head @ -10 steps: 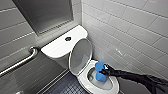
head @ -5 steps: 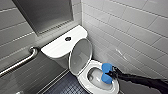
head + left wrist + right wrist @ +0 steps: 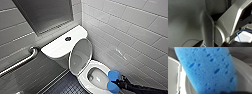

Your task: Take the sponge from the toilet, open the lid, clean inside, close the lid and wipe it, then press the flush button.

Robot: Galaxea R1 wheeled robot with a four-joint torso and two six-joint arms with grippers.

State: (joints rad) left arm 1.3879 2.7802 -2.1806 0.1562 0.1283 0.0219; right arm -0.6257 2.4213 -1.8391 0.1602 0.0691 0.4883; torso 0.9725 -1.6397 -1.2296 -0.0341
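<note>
At the toilet rim (image 3: 81, 79), pitted bright blue sponge (image 3: 113, 81)

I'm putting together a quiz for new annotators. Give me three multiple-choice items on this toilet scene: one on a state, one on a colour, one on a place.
1. The lid is: A raised, B shut, C missing.
2. The sponge is: A yellow, B blue, C green.
3. The sponge is: A lying on the lid, B held by the right gripper at the rim of the bowl, C dropped deep in the bowl.
Answers: 1 A, it stands upright before the tank; 2 B, it is bright blue in the head and right wrist views; 3 B, the dark gripper clamps it beside the rim.
</note>
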